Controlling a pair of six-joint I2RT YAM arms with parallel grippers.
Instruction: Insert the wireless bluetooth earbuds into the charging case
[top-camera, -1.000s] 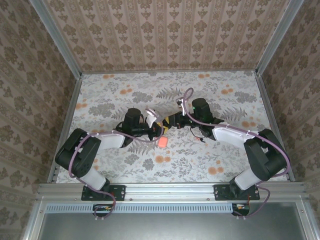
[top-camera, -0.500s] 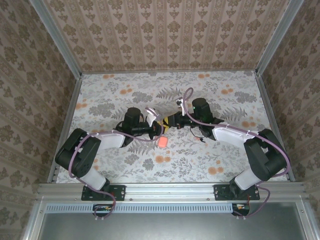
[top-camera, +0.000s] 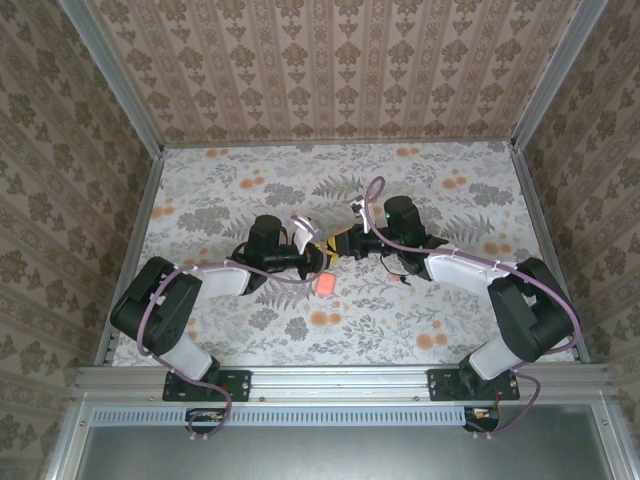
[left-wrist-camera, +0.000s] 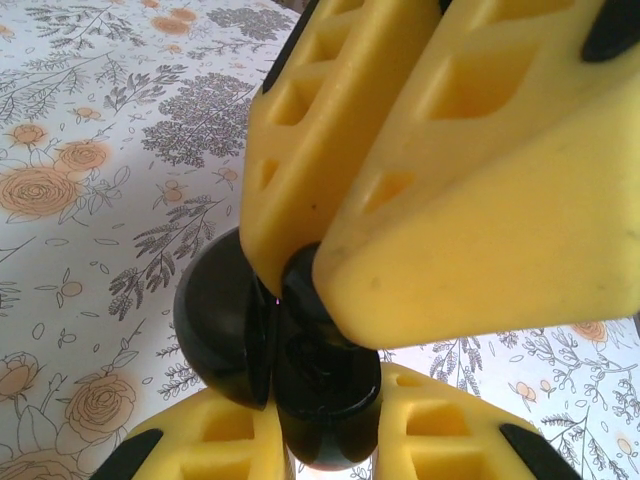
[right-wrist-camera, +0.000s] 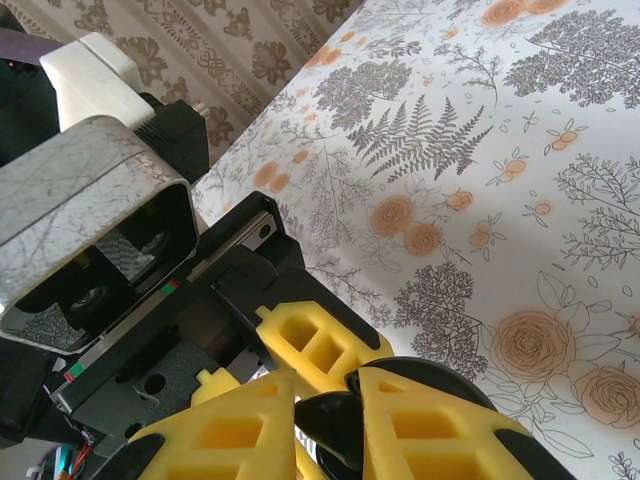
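**Left jaws:** clamped tight on the black round charging case. It is glossy and gripped low between the two yellow fingers at the bottom of the left wrist view. The object reads as two rounded black parts pressed side by side. What joins them I cannot tell.

**Right jaws:** nearly closed, holding a small black earbud at the open case. In the left wrist view their yellow fingers form a narrow V with the tips on the earbud. In the right wrist view the earbud sits dark between that arm's own fingers. One finger of the left arm is just behind it.

The left jaws hold the case and the right jaws an earbud, tip to tip, over the middle of the table.

**Small object:** salmon-pink, lying on the floral table surface. It is just on the near side of the meeting jaws, closest to the left arm's tip. It is too small from above to tell what it is.

**Surroundings:** the left arm reaches in from the left and the right arm from the right. Patterned wall panels enclose the table at the back and sides.
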